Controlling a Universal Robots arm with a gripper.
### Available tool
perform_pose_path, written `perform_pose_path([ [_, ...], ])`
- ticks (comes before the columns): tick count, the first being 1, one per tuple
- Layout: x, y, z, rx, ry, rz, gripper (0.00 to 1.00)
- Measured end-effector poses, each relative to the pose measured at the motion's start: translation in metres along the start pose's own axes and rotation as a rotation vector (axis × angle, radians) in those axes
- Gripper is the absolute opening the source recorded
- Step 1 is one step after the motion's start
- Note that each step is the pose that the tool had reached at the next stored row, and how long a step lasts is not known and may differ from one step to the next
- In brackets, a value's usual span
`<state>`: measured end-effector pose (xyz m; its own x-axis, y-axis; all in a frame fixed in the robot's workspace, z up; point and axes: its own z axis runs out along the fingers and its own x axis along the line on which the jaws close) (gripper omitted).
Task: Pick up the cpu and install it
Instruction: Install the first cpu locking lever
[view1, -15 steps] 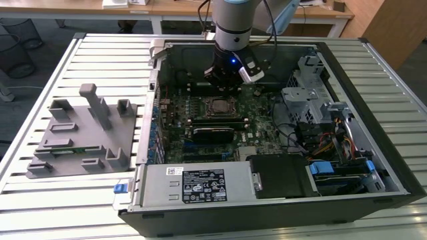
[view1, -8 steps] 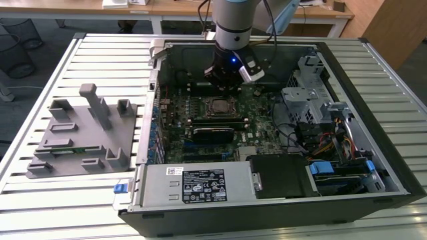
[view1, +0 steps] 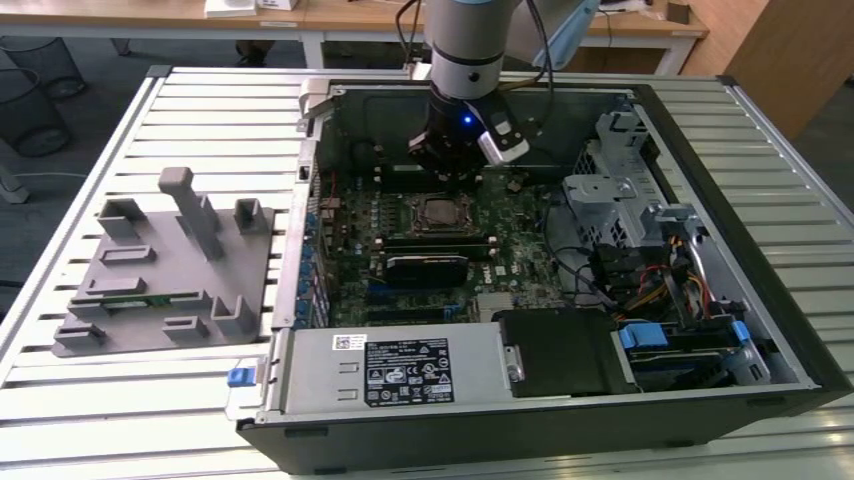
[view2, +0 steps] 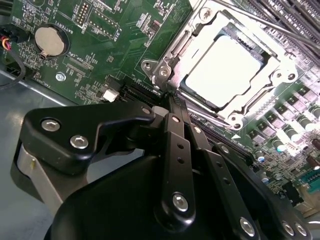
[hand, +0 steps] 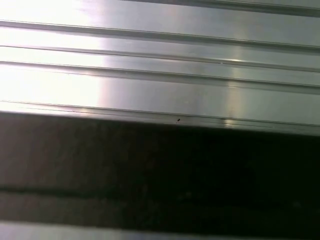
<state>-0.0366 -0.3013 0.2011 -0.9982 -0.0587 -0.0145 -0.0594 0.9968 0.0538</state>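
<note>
Slatted metal tabletop (view1: 80, 420) carries an open PC case (view1: 787, 330), lid off, motherboard (view1: 521, 270) exposed; desks in the background at the frame's top.

Hand (view1: 454, 165) sits inside the case at upper centre of the exterior view, low over the board, just above the socket (view1: 438, 213) in frame. In the second wrist view the hand (view2: 171, 97) fills the lower half, fingers (view2: 176, 125) pressed together into one narrow point, nothing between them. Tip ends at the socket frame's (view2: 160, 70) lower-left corner; touching or just clear, cannot tell.

Cpu (view2: 222, 70) lies in the socket, upper right of the second wrist view, silver top up, looks flat and square in the seat. So just beyond the fingertips, not held.

Judgement: pick and place look done, chip seated. Load frame appears around the chip; whether the retention lever is latched, cannot tell. That clamp-down is what may be left.

Grey fixture tray (view1: 160, 270) on the tabletop at the exterior view's left, well apart from the hand.
</note>
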Motion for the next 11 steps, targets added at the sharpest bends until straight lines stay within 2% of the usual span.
perform_pose_path([
  [7,0.0002,-0.0008,0.0042,0.0224,0.0023,0.0,0.11],
  [11,0.0003,-0.001,0.0058,0.0282,0.0025,0.0,0.11],
])
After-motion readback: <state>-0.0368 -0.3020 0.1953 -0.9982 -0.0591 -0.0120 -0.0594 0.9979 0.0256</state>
